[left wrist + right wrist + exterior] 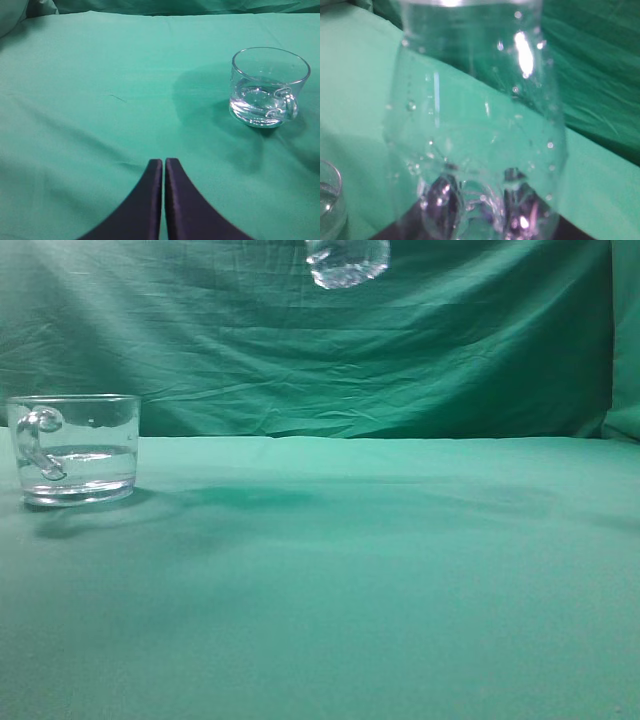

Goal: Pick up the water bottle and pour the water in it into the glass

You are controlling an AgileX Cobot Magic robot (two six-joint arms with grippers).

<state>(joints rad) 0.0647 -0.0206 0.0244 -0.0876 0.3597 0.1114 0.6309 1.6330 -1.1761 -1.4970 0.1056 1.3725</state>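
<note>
Bottle aloft, glass holds water.

I see the left pincer (164, 167) clenched empty; the right pincer grasps the water bottle (475, 130) above the surface (400, 570), well apart from the glass (75, 448).

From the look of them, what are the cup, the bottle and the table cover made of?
The glass: apparently clear glass, glossy, judging by its thick base and solid curved handle. The water bottle: probably thin clear plastic, since its molded walls carry droplets and soft highlights. The green cover: woven cloth, matte, given the creases and folds in it. The left gripper: dark and smooth, perhaps plastic or rubber; I cannot tell which.
</note>
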